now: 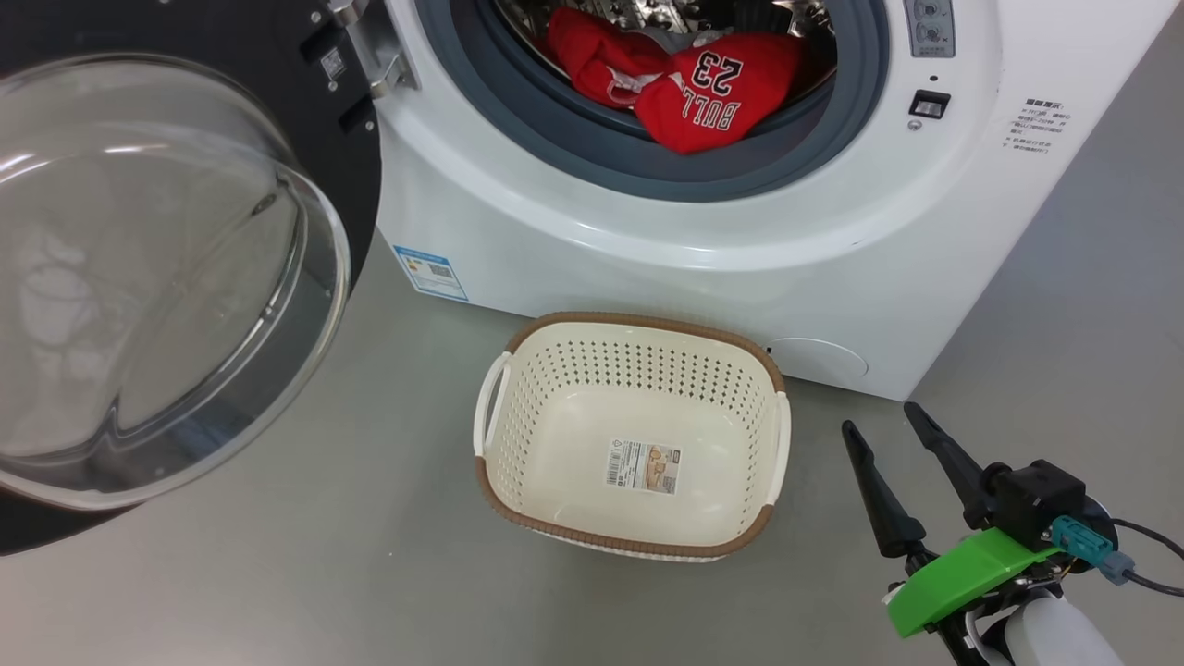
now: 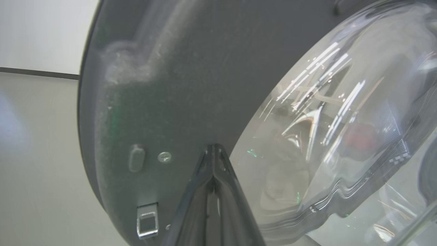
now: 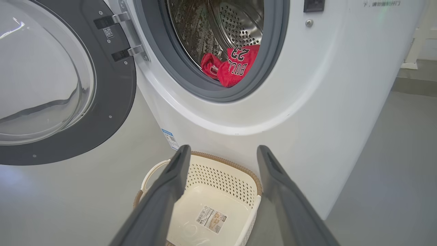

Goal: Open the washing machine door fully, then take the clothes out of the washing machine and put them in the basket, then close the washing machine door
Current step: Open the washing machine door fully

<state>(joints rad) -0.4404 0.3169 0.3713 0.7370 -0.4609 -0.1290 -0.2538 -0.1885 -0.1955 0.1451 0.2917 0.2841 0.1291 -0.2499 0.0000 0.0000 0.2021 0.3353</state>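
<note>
Left gripper (image 2: 213,152) clenched, empty, tips at inner rim of washing machine door (image 2: 153,89) — push steadily leftward till fully open. Right gripper (image 1: 879,417) spread, right of basket (image 1: 638,324).

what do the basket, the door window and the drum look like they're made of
basket: likely plastic, matte cream, with moulded holes and a brown woven-look rim.
door window: clear glass or plastic, glossy, with sharp reflections.
drum: looks like steel, shiny and perforated.

red jersey (image 1: 717,111), "BULL 23" (upside down)
</note>
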